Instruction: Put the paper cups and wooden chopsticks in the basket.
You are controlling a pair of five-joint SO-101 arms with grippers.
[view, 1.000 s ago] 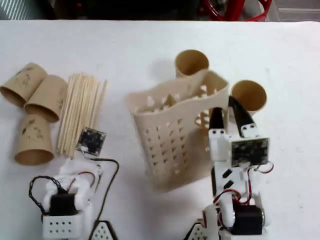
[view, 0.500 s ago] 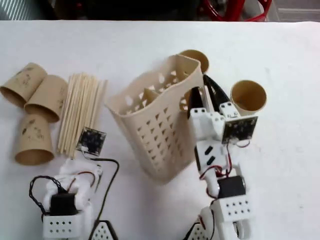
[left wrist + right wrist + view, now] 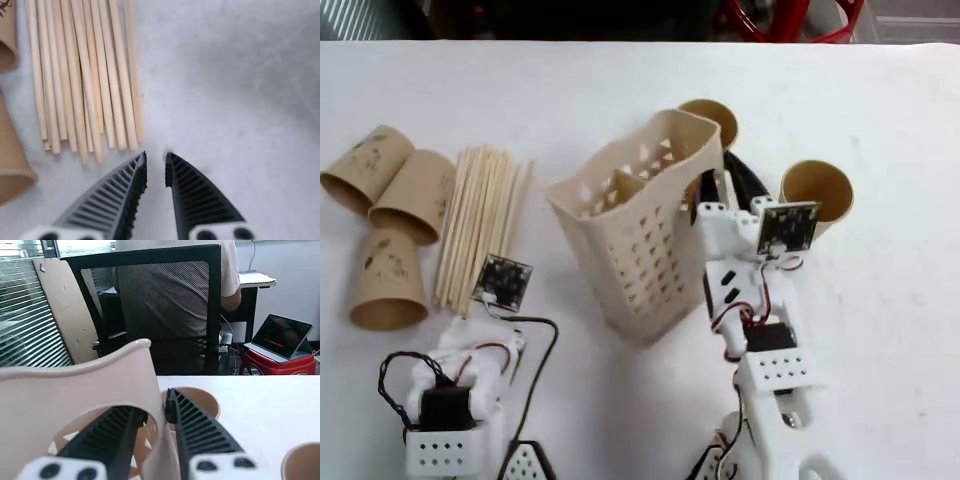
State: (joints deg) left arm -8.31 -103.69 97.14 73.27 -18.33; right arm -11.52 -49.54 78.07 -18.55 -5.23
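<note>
A cream perforated basket (image 3: 630, 235) stands tilted at the table's middle. My right gripper (image 3: 720, 185) is shut on its right rim; in the right wrist view that basket wall (image 3: 75, 390) sits between the fingers of the right gripper (image 3: 156, 407). Two upright paper cups stand by it, one (image 3: 712, 117) behind the basket and one (image 3: 817, 190) to its right. Three more cups (image 3: 385, 270) lie on their sides at the left beside a bundle of wooden chopsticks (image 3: 480, 225). My left gripper (image 3: 155, 159) hovers shut and empty just short of the chopsticks' near ends (image 3: 85, 85).
The left arm's base (image 3: 445, 415) sits at the front left with a loose black cable (image 3: 535, 360). The right arm's base (image 3: 770, 400) is at the front right. Bare white table lies between the chopsticks and the basket and along the far edge.
My right arm has stretched forward and lowered the basket a little, shifting it left and back. The left arm, cups and chopsticks have stayed put.
</note>
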